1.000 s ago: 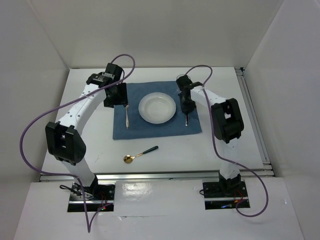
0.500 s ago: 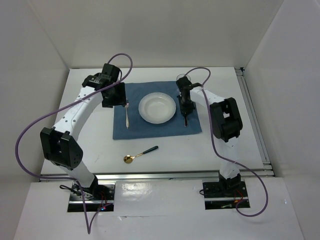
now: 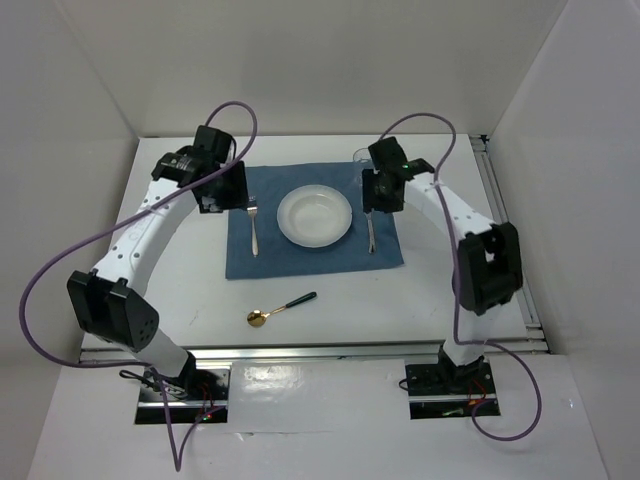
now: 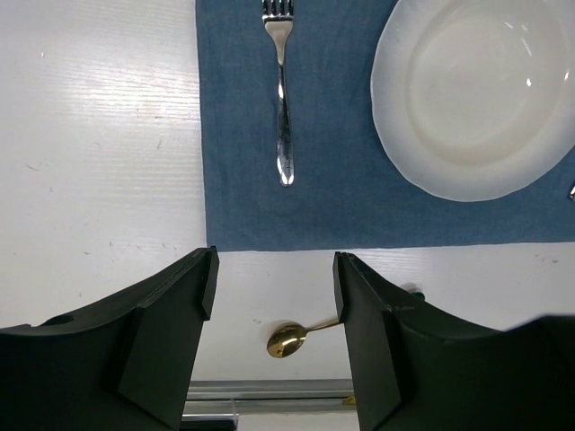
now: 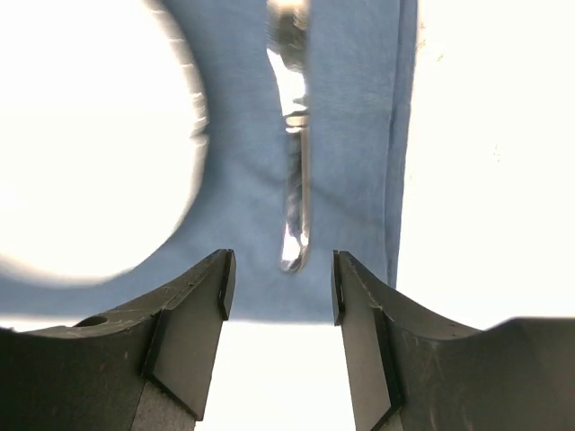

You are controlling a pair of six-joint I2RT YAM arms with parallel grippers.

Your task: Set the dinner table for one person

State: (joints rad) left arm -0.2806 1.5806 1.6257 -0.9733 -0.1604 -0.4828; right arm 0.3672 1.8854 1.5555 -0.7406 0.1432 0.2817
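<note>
The table (image 3: 180, 290) spans the whole workspace under both arms: rigid, heavy and fixed, a surface to lay things on and not one to grasp. It bears a cloth (image 3: 300, 262) with a plate (image 3: 315, 217), a fork (image 3: 253, 228) and a blurred utensil (image 3: 371, 232). The spoon (image 3: 280, 308) lies off the cloth, likely light and slippery, best pinched across its dark handle. The left gripper (image 4: 275, 269) and right gripper (image 5: 280, 265) hang empty, jaws apart.
</note>
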